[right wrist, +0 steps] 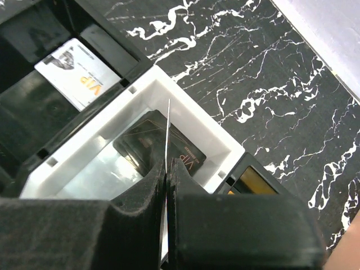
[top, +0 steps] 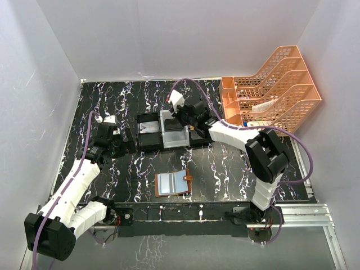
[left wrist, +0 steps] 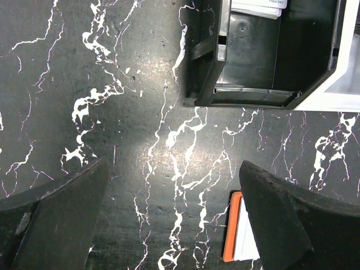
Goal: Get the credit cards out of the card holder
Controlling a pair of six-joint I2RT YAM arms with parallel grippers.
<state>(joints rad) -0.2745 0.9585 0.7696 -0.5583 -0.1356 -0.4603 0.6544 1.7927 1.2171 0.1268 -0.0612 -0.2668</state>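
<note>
The right jaws are clamped on a card (right wrist: 168,126), held edge-on above the tray's (right wrist: 185,101) white compartment, so this looks like the drop-off step. Next they must part to release it. The left jaws stand wide apart over the table (left wrist: 112,112). The holder (top: 173,183) lies open by the table's near edge.

Bright, even light falls from overhead, and the white walls (top: 50,56) take on a faint lilac cast. Shadows under the arms are soft. In the left wrist view the glossy table (top: 225,174) shows a pale sheen ahead of the left gripper (left wrist: 173,185), whose fingers (left wrist: 56,219) loom dark and soft-edged near the lens. The white tray (right wrist: 191,109) has a floor that mirrors the light. The credit card (right wrist: 167,126) pinched in the right gripper (right wrist: 167,166) glints as a thin line. From above, the walls splay outward.
</note>
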